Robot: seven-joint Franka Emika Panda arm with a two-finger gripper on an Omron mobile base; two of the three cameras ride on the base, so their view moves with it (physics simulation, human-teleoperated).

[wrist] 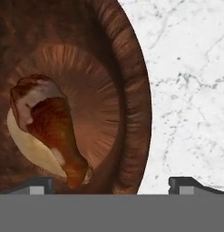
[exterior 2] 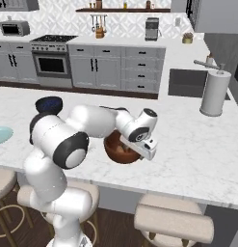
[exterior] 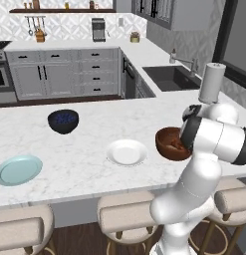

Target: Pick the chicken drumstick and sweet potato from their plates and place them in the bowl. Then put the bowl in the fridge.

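Gripper spread wide, empty, straddling the near wall of the round reddish-brown wooden bowl, one fingertip inside the rim, the other over the white marble counter. Inside: reddish-brown chicken drumstick lying on a pale tan sweet potato. Both foods apparently in; fridge step remaining.

Risks, judged: closing off-centre on the curved wall, tipping the bowl and spilling the contents; pinching the drumstick's bone end with the inner finger.

Arm folded low, elbow swung out, wrist bent down over the bowl's edge. White plate and pale teal plate bare, only the teal one well apart from the bowl.
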